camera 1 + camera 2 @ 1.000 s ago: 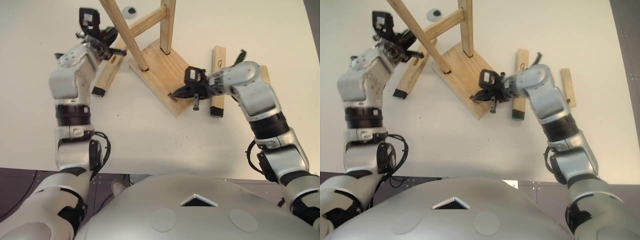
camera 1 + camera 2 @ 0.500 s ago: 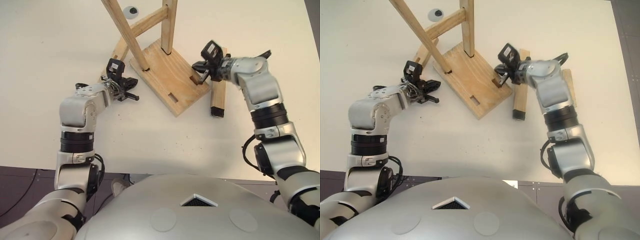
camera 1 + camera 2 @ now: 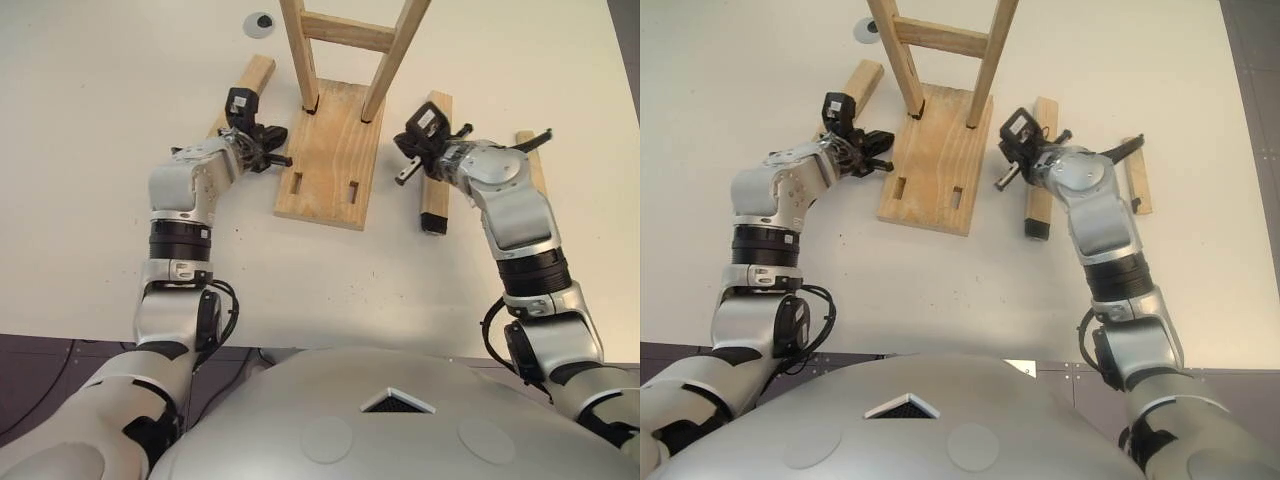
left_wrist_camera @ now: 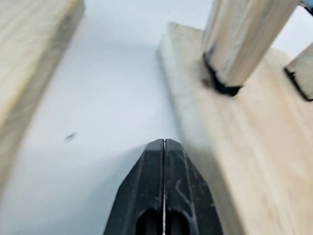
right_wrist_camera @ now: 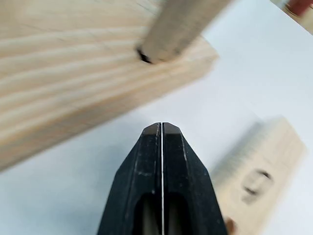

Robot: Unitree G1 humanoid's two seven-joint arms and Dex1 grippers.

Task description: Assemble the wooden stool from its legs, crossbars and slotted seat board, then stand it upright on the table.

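Since a second ago the board [image 3: 325, 160] has swung from a slant to lie nearly square to the near table edge, and both arms have shifted to flank it: the left gripper [image 3: 283, 159] has come in from the far left to the board's left edge, the right gripper [image 3: 401, 178] from the near corner to its right edge. The board lies flat on the table [image 3: 90, 200], with two legs [image 3: 298, 50] standing in its far end, joined by a crossbar [image 3: 347, 32]; two near slots [image 3: 296, 181] are unfilled. The head views give the whole layout: a loose piece [image 3: 251, 78] lies left of the board beyond the left gripper, a second piece [image 3: 434, 190] lies just right of the board, partly under the right gripper, a thin piece [image 3: 531, 165] lies farther right, and a whitish disc [image 3: 260, 21] with a black centre sits at the far side. What they leave unclear the wrist views settle — each claw's fingers are pressed together, holding nothing. The left wrist view has the tips over bare table just beside the board's edge, near a leg's foot [image 4: 230, 73] seated in its slot; whether they touch the wood I cannot tell. The right wrist view shows its tips over bare table too — apart from the board's corner, the second piece close by.
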